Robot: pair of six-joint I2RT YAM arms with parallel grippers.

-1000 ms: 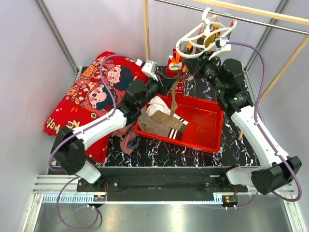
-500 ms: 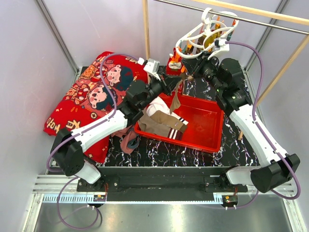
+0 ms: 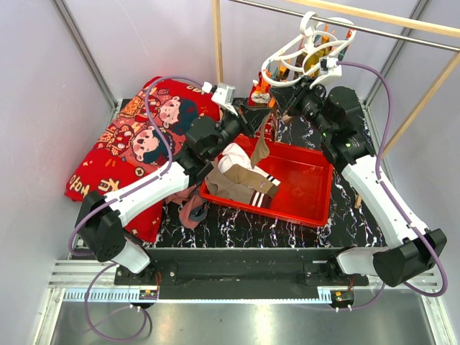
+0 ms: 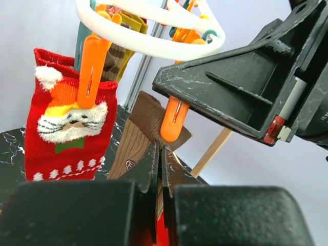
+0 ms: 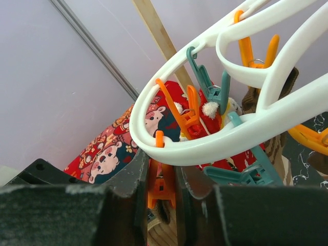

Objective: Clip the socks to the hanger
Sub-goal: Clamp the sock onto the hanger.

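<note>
The white ring hanger [image 3: 305, 52] hangs from the top rail with orange and teal pegs. My left gripper [image 3: 253, 118] is shut on a taupe-brown sock [image 3: 260, 147] and holds its top edge up under the ring. In the left wrist view the sock [image 4: 134, 139] sits between my shut fingertips [image 4: 160, 149], with an orange peg [image 4: 171, 120] over its top edge. My right gripper [image 3: 290, 103] is shut on that orange peg [image 5: 163, 187], squeezing it under the ring [image 5: 205, 148]. More socks [image 3: 237, 178] lie in the red basket [image 3: 305, 185].
A red Christmas sock [image 4: 66, 123] hangs clipped on the hanger beside the brown one. A red cartoon cushion [image 3: 136, 140] lies at the left, with a pink-grey cloth bundle [image 3: 192, 210] by the basket. Wooden poles [image 3: 217, 43] stand behind and at the right [image 3: 424, 97].
My left gripper has lifted the brown sock up and toward the hanger. My right gripper has stayed at the orange peg under the ring.
</note>
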